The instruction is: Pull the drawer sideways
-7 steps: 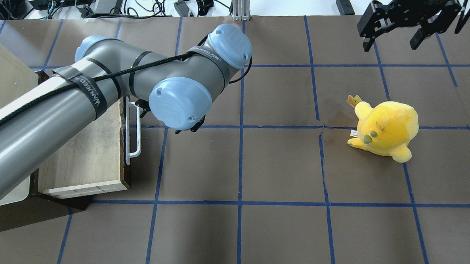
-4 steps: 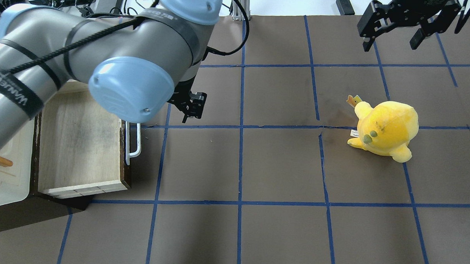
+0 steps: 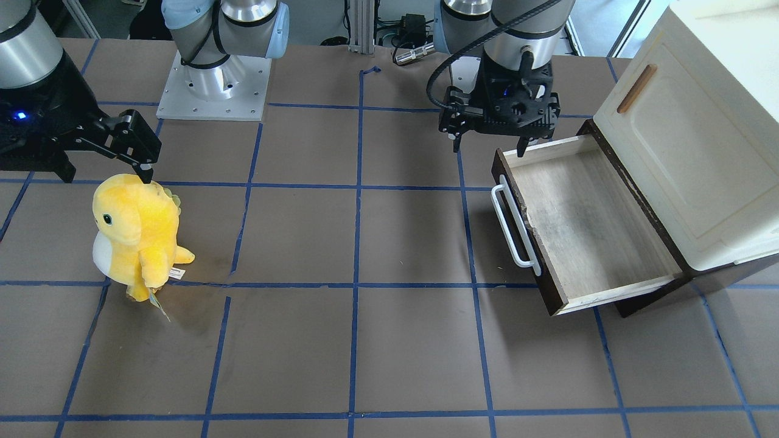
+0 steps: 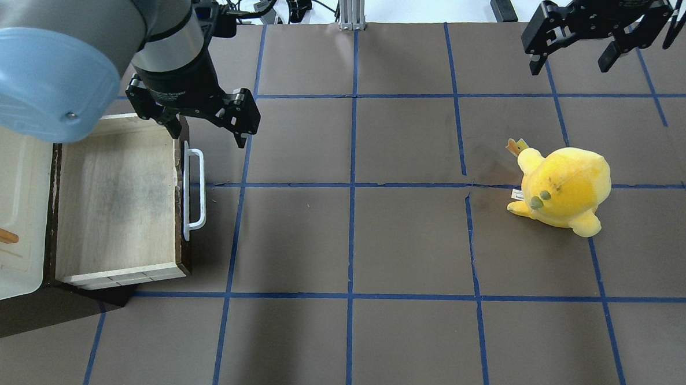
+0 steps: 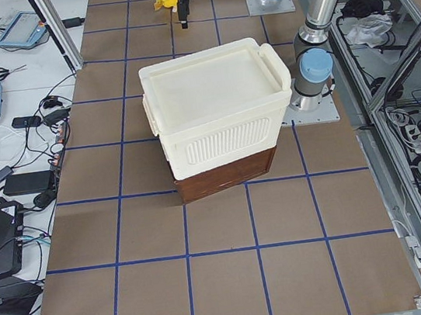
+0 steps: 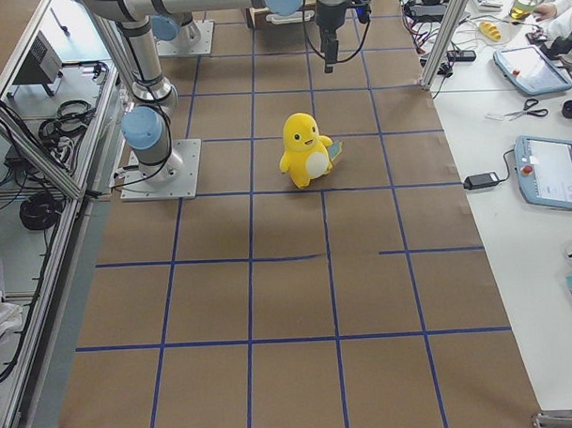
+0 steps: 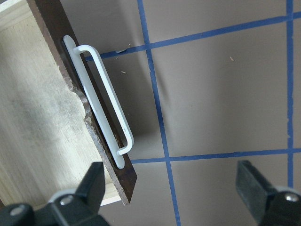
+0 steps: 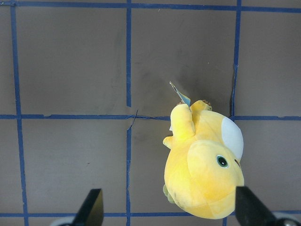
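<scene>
The drawer stands pulled out of the cream cabinet, with pale bare wood inside, a dark brown front and a long white bar handle. It also shows in the front view and the left wrist view, handle included. My left gripper is open and empty, raised above the drawer's front corner at the overhead view's top end, clear of the handle. My right gripper is open and empty, high above the mat.
A yellow plush toy stands on the brown mat under my right gripper. The cabinet door carries a small brown wooden handle. Blue tape lines grid the mat. Cables and power bricks lie past the mat's top edge.
My left arm has swung up and back from beside the white handle to above the drawer's corner. The drawer has stayed where it was. The right arm has not moved.
</scene>
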Robot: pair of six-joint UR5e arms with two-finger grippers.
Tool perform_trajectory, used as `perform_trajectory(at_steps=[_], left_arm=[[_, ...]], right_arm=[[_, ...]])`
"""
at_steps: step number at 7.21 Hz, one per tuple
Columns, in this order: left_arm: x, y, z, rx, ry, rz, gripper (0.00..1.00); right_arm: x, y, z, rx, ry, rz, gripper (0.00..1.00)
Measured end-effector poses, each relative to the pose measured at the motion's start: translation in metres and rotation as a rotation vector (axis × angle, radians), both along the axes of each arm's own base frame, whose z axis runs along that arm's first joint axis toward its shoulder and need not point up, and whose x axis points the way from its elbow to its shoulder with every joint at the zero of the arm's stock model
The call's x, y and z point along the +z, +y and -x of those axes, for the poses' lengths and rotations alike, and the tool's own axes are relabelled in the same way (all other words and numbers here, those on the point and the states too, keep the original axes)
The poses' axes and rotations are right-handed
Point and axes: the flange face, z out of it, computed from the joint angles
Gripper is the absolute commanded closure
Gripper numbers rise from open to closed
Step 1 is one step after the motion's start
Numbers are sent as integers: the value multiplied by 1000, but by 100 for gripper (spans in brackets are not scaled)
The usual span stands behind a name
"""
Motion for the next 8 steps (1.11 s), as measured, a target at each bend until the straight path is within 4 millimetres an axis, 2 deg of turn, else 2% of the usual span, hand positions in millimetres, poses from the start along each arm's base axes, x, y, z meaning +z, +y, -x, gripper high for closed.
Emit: perform_trajectory(at_steps=[2,8], left_arm=[[11,-6,-22,49,39,15,0],[11,-6,-26,57,42,16,0]], right_arm=[[0,0,0,0,0,0,0],[0,0,0,0,0,0,0]])
